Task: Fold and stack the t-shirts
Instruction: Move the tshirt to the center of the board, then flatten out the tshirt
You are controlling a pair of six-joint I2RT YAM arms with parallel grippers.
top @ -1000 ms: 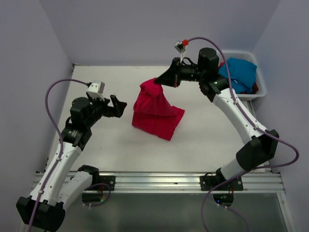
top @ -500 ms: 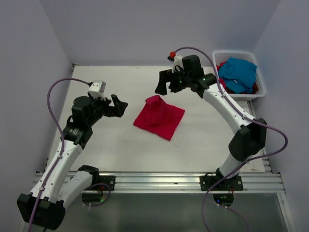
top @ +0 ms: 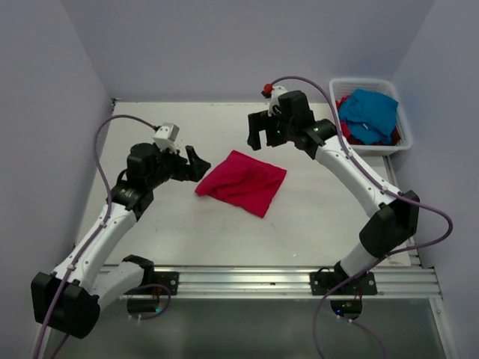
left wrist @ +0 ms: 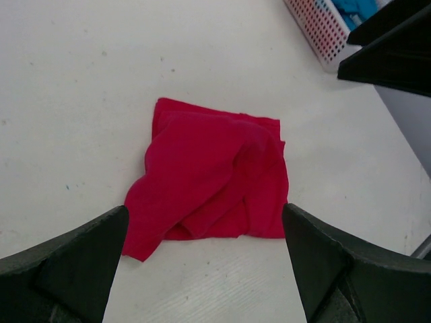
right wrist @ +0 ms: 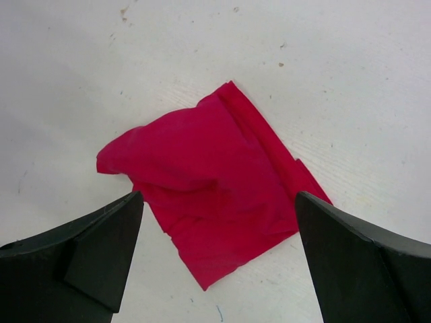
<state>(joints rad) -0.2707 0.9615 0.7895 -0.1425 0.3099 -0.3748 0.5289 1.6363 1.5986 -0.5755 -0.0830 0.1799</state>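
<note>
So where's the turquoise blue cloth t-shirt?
In the overhead view, the turquoise blue cloth t-shirt lies in the white slatted plastic basket at the far right corner of the table, atop crimson red cloth.

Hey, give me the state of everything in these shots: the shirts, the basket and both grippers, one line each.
red t-shirt on the table: not yet folded, rumpled, lying loose, nothing gripping it.
turquoise t-shirt: unfolded, heaped on top in the basket.
red t-shirt in the basket: bunched under the turquoise one.
basket: upright, holding shirts.
left gripper: open, empty, close to the rumpled shirt.
right gripper: open, empty, raised beyond the rumpled shirt.
</note>
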